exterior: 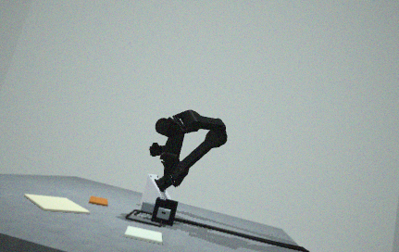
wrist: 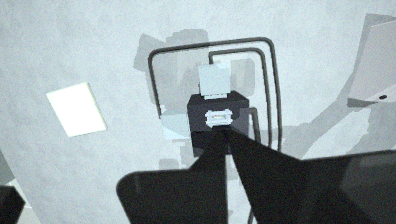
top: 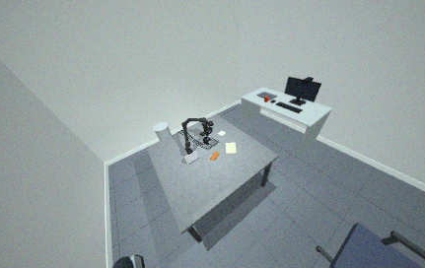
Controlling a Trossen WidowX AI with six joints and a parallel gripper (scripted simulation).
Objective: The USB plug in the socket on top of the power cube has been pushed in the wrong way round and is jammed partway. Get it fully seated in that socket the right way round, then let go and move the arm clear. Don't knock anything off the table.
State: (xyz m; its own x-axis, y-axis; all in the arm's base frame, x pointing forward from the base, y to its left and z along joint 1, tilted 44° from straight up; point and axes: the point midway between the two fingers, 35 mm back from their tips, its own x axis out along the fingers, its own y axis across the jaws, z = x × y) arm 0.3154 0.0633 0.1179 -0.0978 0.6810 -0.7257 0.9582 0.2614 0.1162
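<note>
The black power cube [top: 207, 141] [exterior: 170, 205] [wrist: 196, 112] stands on the grey table. Its top socket [wrist: 219, 118], a pale metal rectangle, shows in the wrist view just beyond my fingertips, with no plug visible in it. My gripper [exterior: 161, 189] [wrist: 225, 136] is shut on the USB plug, pointing down, its tips close over the near edge of the cube's top. The plug is dark against the dark fingers; its shape and which way round it is cannot be made out. A pale square block [wrist: 215, 79] sits against the cube's far side.
A dark cable [exterior: 235, 229] [wrist: 272, 60] loops around the cube. A small pale pad [top: 222, 133] [exterior: 143, 234] [wrist: 77, 110], a larger yellow pad [top: 231, 148] [exterior: 56, 204], an orange block [top: 215, 156] [exterior: 98, 201] and a white box [top: 191, 158] [wrist: 377, 65] lie around it.
</note>
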